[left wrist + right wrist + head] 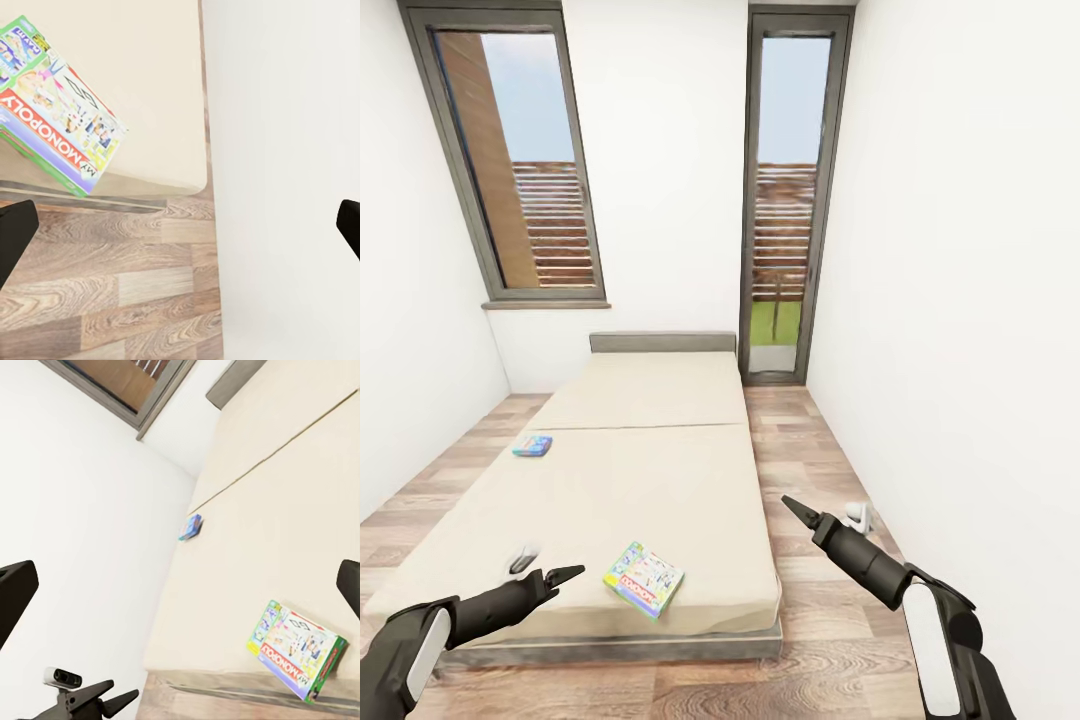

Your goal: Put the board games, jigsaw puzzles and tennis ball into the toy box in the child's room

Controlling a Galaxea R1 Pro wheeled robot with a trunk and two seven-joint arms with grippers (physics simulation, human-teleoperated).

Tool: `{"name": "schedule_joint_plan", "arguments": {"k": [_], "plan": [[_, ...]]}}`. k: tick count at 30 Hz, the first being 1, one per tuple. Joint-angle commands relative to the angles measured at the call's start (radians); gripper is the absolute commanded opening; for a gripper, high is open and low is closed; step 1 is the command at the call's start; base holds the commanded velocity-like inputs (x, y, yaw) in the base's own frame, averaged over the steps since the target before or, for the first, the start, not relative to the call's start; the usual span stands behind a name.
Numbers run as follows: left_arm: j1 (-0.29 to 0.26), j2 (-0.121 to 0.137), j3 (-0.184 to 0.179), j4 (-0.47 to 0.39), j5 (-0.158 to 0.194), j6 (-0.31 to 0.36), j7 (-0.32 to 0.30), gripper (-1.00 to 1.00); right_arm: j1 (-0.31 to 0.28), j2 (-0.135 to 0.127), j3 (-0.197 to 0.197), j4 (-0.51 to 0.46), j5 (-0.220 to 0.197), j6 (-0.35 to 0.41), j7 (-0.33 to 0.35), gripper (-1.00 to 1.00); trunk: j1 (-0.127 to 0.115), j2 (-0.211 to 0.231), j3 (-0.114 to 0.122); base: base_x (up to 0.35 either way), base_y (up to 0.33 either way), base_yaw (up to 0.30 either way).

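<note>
The bed (640, 470) is being faced from its foot end, and two board games are lying on its beige cover. The larger, green-edged game (644, 579) is resting flat near the foot edge of the bed, turned at an angle, with one corner close to that edge. The small blue game (532, 446) is lying well up the bed, near the side edge by the left-hand wall.

The left gripper (550, 579) is being held open and empty just above the foot end of the bed, beside the green-edged game but not touching it. The right gripper (795, 507) is being held off the bed, over the wood floor (830, 640) beside it; nothing is being held in it, and although the wrist view suggests spread fingers, from the head view this cannot be confirmed.

Several risks are being carried from here. Because the green-edged game is lying flat on a soft cover, it is likely to be pushed along rather than lifted if the fingers are brought down on its top; a push toward the foot edge could send it onto the floor. A pinch on one corner alone could let the box swing and slip. The blue game is lying far from the foot of the bed, so an overstretched reach could be forced unless the base is being moved along the bed first.
</note>
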Motion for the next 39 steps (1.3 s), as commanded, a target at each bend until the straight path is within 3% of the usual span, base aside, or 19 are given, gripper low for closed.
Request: {"name": "schedule_joint_plan", "arguments": {"k": [1,26,29,31,34,39], "plan": [[-0.001,0.000,0.001,0.000,0.002,0.005,-0.002,1.00,-0.001,0.001,-0.003,0.000,-0.001,0.007,0.003,1.00,0.004,-0.008,-0.004,0.000,0.000,0.000],[-0.001,0.003,0.002,0.000,0.002,0.005,0.003,1.00,-0.001,-0.002,-0.013,0.006,-0.012,0.012,0.012,1.00,0.100,-0.183,-0.083,0.000,0.000,0.000],[-0.001,0.002,0.002,0.000,0.002,0.007,0.004,1.00,-0.001,-0.004,-0.014,-0.005,-0.066,0.035,0.026,1.00,0.111,-0.204,-0.092,0.000,0.000,0.000],[-0.001,0.000,0.001,0.001,0.002,0.004,0.006,1.00,0.003,-0.009,-0.014,-0.019,-0.138,0.083,0.053,1.00,0.119,-0.218,-0.098,0.000,0.000,0.000],[-0.001,-0.009,-0.001,0.018,0.001,-0.001,0.007,1.00,0.006,-0.018,-0.014,-0.028,-0.195,0.128,0.078,1.00,0.130,-0.239,-0.108,0.000,0.000,0.000],[-0.001,-0.034,-0.002,0.047,0.001,-0.006,0.004,1.00,0.008,-0.039,-0.016,-0.030,-0.221,0.146,0.088,1.00,0.150,-0.274,-0.123,0.000,0.000,0.000]]}}
